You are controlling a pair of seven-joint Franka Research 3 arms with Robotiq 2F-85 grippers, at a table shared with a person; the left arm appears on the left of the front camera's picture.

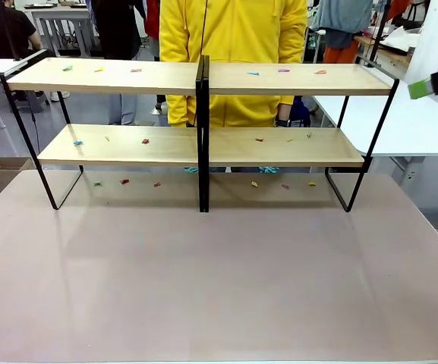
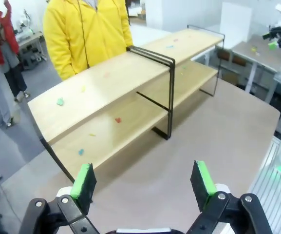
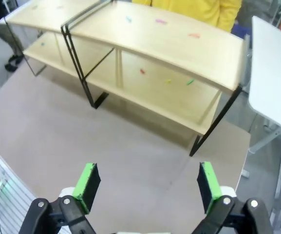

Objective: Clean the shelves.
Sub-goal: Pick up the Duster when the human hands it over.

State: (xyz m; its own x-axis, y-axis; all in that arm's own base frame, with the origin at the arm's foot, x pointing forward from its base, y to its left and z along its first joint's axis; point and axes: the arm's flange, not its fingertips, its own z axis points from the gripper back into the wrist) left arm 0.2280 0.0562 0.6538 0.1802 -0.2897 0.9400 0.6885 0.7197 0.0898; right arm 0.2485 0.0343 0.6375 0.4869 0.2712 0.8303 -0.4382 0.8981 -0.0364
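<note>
The cleaning seems to me not yet begun. The wide two-tier shelves [image 1: 294, 79] of light wooden boards on a thin black metal frame stand at the far side of the grey-brown table [image 1: 219, 280], and small coloured scraps [image 1: 136, 70] lie scattered on both boards and on the tabletop under them. The left gripper [image 2: 142, 175] and the right gripper [image 3: 148, 170] hang above the near table, fingers spread wide, holding nothing. What the small brown cardboard box [image 1: 2, 171] on the floor contains, I cannot tell.
</note>
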